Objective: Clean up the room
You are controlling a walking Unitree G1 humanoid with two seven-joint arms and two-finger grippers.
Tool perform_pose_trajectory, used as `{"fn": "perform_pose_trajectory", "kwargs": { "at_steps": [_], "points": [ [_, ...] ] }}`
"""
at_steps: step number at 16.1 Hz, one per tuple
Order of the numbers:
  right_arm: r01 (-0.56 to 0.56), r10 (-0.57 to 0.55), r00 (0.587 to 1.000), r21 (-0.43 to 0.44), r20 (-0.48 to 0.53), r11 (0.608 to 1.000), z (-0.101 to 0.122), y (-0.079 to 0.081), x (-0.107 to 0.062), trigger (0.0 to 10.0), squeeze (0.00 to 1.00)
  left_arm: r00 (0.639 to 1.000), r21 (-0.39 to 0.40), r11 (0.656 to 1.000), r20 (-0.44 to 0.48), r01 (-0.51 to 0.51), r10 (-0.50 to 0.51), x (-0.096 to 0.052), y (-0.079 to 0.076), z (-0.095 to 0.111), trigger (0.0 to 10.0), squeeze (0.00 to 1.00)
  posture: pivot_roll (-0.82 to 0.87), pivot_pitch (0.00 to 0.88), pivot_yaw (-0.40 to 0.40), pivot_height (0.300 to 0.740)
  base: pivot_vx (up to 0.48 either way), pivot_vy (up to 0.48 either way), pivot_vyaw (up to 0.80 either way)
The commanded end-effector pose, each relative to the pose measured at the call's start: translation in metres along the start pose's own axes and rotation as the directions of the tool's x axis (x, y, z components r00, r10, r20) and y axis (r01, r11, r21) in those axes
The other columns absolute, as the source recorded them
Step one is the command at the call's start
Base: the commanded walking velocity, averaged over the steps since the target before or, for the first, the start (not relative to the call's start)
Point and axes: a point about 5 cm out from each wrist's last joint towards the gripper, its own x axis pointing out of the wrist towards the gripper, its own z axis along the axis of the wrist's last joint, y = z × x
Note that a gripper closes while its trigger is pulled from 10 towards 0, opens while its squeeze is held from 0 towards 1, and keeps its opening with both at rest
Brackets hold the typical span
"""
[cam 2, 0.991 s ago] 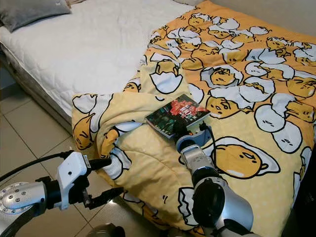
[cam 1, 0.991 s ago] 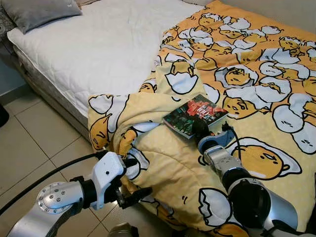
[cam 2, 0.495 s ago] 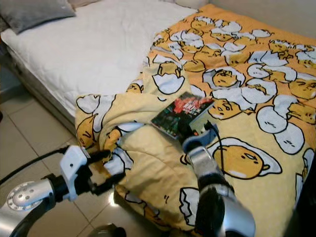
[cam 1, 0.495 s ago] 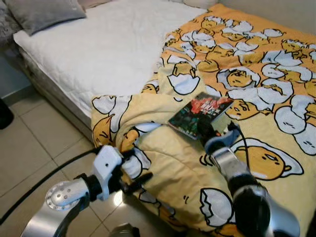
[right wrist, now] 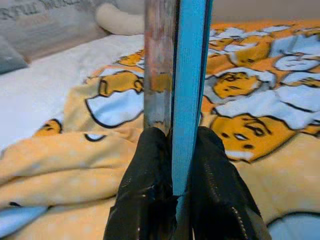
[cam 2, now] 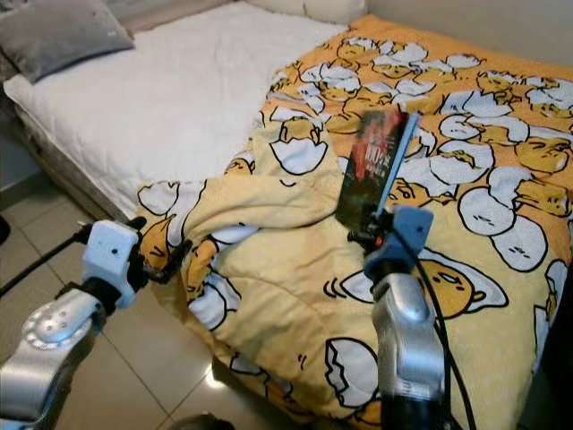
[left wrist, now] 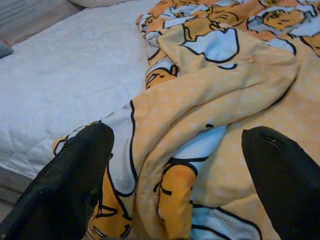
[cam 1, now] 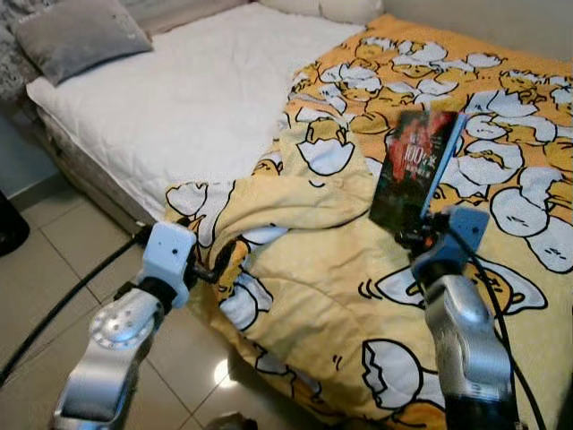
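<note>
- Book [cam 1: 417, 167]: dark cover w/ red splashes, white "100" legible partway down; rest of the print too small to read. Blue page edge shows in right wrist view.
- Right gripper [cam 1: 414, 238]: fingers [right wrist: 148, 175] clamped on book's lower edge, one each side of it; book held nearly upright, tilted a bit, up off the duvet.
- Left gripper [cam 2: 158, 255]: low at the bed's near corner, fingers [left wrist: 75, 175] spread wide, nothing between them; a bunched fold of duvet lies just ahead in the gap.
- Duvet [cam 1: 501, 107]: yellow-orange, printed w/ cartoon egg-yolk figures in white shells, black outlines. Covers robot's-right side of bed; near edge folded back in a rumpled heap and hanging over the corner toward the floor.
- Bed: white quilted mattress cover [cam 1: 197, 98] bare on robot's-left side.
- Grey pillow [cam 1: 79, 36] at far left corner; a pale pillow [cam 1: 345, 9] at the far end, next to the duvet.
- Floor [cam 1: 54, 260]: beige tiles, glossy, a light glare near the duvet's hanging edge.
- Black cable [cam 1: 63, 309] trails from left arm across the tiles.
- Wall [cam 2: 501, 22] behind the bed: plain, light.
</note>
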Motion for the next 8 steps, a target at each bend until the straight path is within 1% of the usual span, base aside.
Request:
{"fn": "perform_pose_trajectory", "kwargs": {
  "at_steps": [1,2,4,5,6,8],
  "points": [
    [0.049,-0.049,0.999,0.005,0.014,0.999,0.001,0.002,-0.001,10.0,0.0,0.999,-0.001,1.0,0.017,-0.031,0.031,0.003,0.005,0.002,10.0,0.48,-0.1,0.0,0.039,0.74,0.0,0.0,0.0],
    [0.102,-0.101,0.994,0.029,-0.027,0.994,-0.005,0.0,-0.003,10.0,0.0,0.999,0.0,1.0,0.027,-0.031,0.031,0.008,0.005,0.003,10.0,0.48,-0.1,0.0,0.043,0.74,0.0,0.0,-0.57],
    [0.139,-0.14,0.987,-0.015,-0.08,0.99,-0.011,-0.002,-0.004,10.0,0.0,0.999,0.031,0.999,0.028,-0.019,0.019,0.015,0.004,0.003,10.0,0.48,-0.08,0.0,0.036,0.74,0.0,0.302,-0.79],
    [0.161,-0.163,0.982,-0.032,-0.1,0.986,-0.014,-0.004,-0.005,10.0,0.0,0.999,0.029,0.999,0.026,-0.034,0.033,0.015,0.005,0.004,10.0,0.49,-0.07,0.0,0.029,0.74,0.0,0.304,-0.79],
    [0.172,-0.176,0.978,-0.046,-0.115,0.984,-0.016,-0.005,-0.005,10.0,0.0,0.998,0.004,0.999,0.028,-0.054,0.054,0.013,0.006,0.006,10.0,0.48,-0.07,0.0,0.026,0.74,0.0,0.304,-0.79],
    [0.154,-0.156,0.979,-0.021,-0.128,0.988,-0.018,-0.001,-0.004,10.0,0.0,0.998,-0.021,0.998,0.025,-0.062,0.063,0.01,0.006,0.005,10.0,0.49,-0.06,0.0,0.018,0.74,0.0,0.302,-0.79]
  ]
}}
